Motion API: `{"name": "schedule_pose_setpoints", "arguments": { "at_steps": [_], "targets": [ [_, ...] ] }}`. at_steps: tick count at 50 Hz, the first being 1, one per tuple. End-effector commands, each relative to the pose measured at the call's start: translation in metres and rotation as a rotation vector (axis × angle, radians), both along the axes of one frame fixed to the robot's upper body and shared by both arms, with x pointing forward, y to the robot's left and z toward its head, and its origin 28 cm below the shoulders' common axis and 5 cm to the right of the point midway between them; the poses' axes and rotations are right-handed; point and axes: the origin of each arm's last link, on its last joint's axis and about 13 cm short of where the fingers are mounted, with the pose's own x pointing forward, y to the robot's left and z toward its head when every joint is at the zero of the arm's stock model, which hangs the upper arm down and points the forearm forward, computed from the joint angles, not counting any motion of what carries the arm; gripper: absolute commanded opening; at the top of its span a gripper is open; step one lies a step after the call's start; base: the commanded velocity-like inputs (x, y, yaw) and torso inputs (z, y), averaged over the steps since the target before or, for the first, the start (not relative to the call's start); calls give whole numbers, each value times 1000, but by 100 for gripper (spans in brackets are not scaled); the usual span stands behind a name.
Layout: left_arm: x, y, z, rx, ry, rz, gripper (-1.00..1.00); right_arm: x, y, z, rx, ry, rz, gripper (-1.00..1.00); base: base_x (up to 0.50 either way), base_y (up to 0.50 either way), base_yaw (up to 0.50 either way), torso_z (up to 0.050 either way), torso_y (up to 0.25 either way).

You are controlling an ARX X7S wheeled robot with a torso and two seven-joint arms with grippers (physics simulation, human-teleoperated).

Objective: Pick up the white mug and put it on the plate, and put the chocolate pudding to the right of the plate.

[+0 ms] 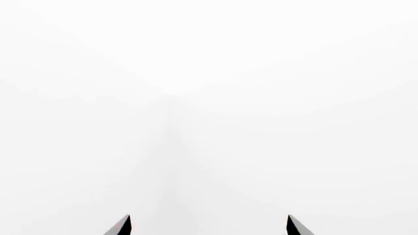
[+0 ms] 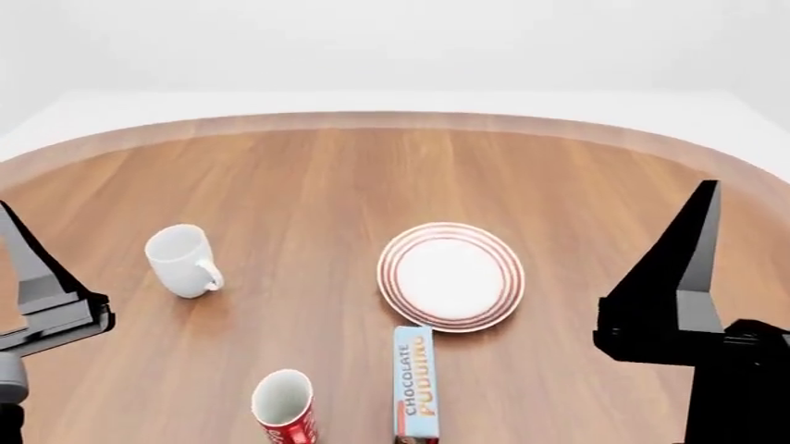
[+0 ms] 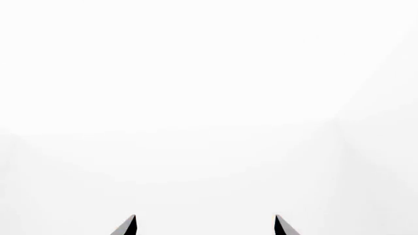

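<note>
The round wooden table [image 2: 370, 176] fills the head view, its far edge curving across the top and its near edge out of sight below. At its left and right sides the two arms stand raised and well apart from everything on it; the left pincer [image 1: 207, 226] and the right pincer [image 3: 203, 226] each show two dark tips set wide apart against blank white in their wrist views, so both are open and hold nothing. The plate [image 2: 392, 289], red-ringed and bare, lies slightly right of the table's middle. Just beside it, toward the near edge, the chocolate pudding [image 2: 415, 381] lies flat with its long axis running from near edge to far edge, its far end almost touching the plate's rim. The white mug [image 2: 180, 261] sits well apart toward the left side, apparently upright with its mouth facing up, its handle turned toward the near edge. A red-and-white cup [image 2: 284, 404] stands near the near edge, between mug and carton. The mug is probably stiff, glossy and slippery, and would chip if dropped; pinching its wall across the rim looks safest. The carton seems light and slightly crushable, best taken across its narrow width.
</note>
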Motion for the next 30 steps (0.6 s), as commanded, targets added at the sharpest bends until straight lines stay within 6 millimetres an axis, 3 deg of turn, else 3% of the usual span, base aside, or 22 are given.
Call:
{"name": "schedule_pose_setpoints", "arguments": {
  "at_steps": [1,30],
  "targets": [
    [0,2,-1,3,3,16,100,0,-5,1,26,11,-9,100,500,-8,0,0,0],
    [0,1,-2,-2,6,12,100,-1,-1,-1,1,15,2,100,500,-71,0,0,1]
  ]
}}
